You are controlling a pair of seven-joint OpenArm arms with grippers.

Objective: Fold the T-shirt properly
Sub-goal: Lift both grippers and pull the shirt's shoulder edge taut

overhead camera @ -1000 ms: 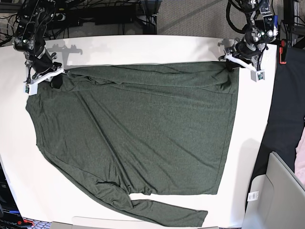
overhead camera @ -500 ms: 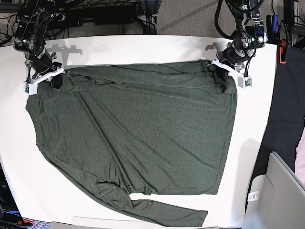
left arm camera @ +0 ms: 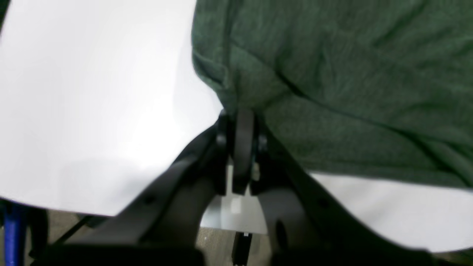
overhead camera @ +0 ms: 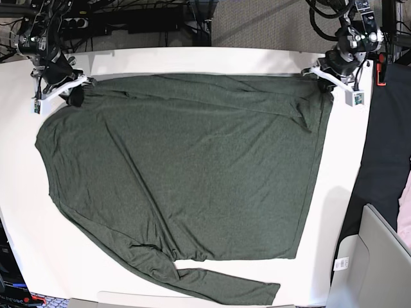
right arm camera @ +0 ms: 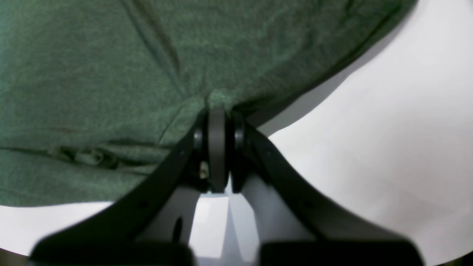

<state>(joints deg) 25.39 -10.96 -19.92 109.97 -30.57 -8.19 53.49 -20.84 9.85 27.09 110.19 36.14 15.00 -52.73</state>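
- T-shirt: soft, thin heathered knit cloth, matt, finely fuzzy up close.
- Table: smooth white surface, faint sheen.
- Left gripper and right gripper: matt black plastic, smooth.
- Black cloth: matt.

1. A robotics lab or test workspace: a plain white table stands on grey carpet.
2. Tangled black cables run behind the table.
3. Two arm-mounted grippers, left gripper and right gripper, work at its far corners.
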